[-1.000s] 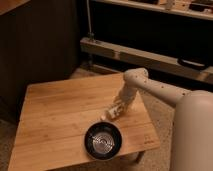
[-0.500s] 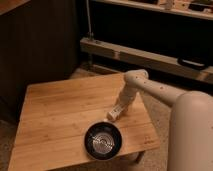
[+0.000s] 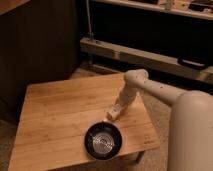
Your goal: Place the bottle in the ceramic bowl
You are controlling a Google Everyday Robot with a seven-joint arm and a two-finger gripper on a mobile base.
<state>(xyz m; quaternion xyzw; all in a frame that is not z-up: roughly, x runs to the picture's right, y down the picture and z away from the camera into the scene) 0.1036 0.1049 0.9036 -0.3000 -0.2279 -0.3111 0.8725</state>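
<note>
A: Hand [image 3: 114,112] just went from spread to pressed together. It sits low over the desk [image 3: 55,115], just behind the ceramic bowl [image 3: 103,141] on its far side.

B: Shut on what?

A: Looks like the bottle [image 3: 113,113]. There's a pale oblong lump right at the tip of the hand, touching the desk or very nearly. I can't separate bottle from fingers at that spot, so I'm calling it a pinch on the bottle as a judgement, not a certainty.

B: Arm move at all?

A: Barely. Compared with a second ago the wrist is in about the same place relative to the bowl, maybe a shade lower. The change is in the fingers, not the position.

B: Bowl?

A: Same spot, near the front edge of the desk. Black, glossy rings inside, nothing in it that I can see. Bottle isn't in there yet.

B: So where are we on the task?

A: Grasp step looks done or just finishing. Transfer hasn't started. The bowl is close, just in front of the hand, so what's left is a lift, a short carry toward the bowl, then a release over the middle.

B: Risks?

A: Bottle is shorter than the bowl is wide. If it's held off-centre it could tilt on the lift or land across the rim instead of inside. It also needs enough height to clear the bowl's far rim, since the hand starts so near it.
</note>
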